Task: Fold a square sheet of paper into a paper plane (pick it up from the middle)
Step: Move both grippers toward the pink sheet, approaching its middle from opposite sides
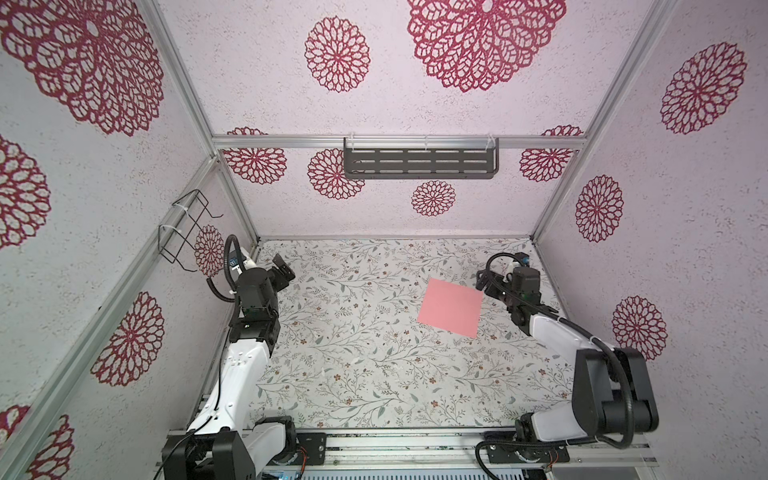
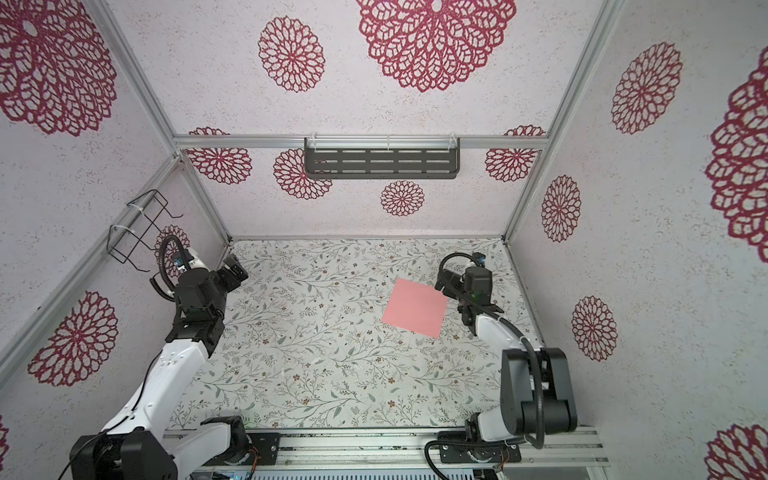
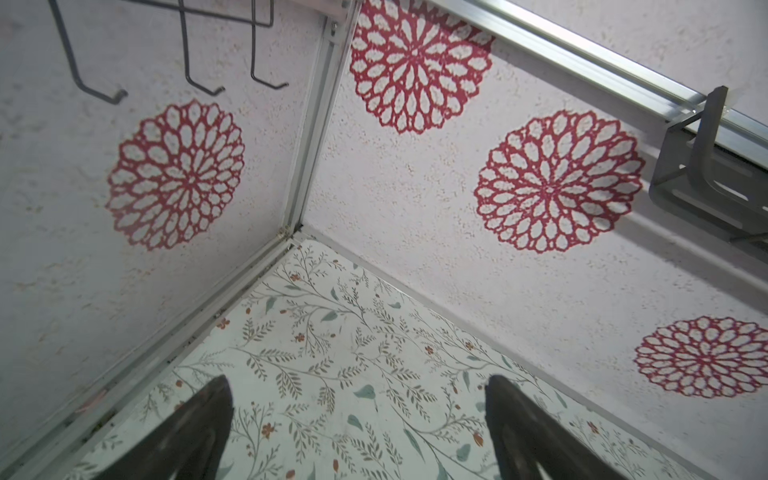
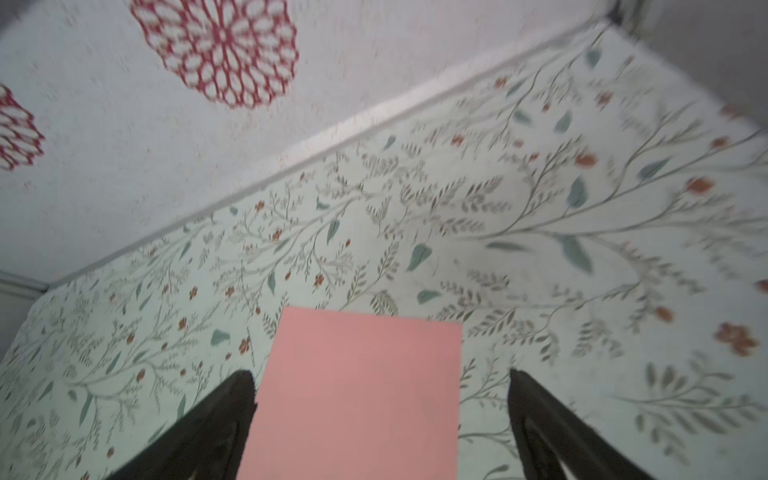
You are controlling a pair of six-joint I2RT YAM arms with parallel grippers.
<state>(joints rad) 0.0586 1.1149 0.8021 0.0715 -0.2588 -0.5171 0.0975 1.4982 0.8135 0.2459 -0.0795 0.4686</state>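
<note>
Item one, the square sheet of paper (image 1: 451, 307) (image 2: 415, 307) (image 4: 357, 395): salmon-pink, flat and uncreased; it lies on the floral tabletop (image 1: 353, 332), forward of the dark slotted shelf (image 1: 419, 162) (image 2: 382, 162) on the back wall, nearer that shelf's right end than its left; one edge, slightly tilted, faces the shelf.

Item two, my right gripper (image 1: 482, 280) (image 2: 444, 280) (image 4: 380, 372): released, jaws spread wide; it stands out beyond the shelf's right end, just beside the sheet's right corner; in the right wrist view the sheet runs up between my two fingers; that view is blurred, so I cannot tell whether either finger touches the paper.

Item three, my left gripper (image 1: 286, 268) (image 2: 235, 268) (image 3: 359, 380): released, jaws equally wide, holding nothing; it sits beyond the shelf's left end, near the back corner, well apart from the sheet; bare tabletop shows between its fingers.
</note>
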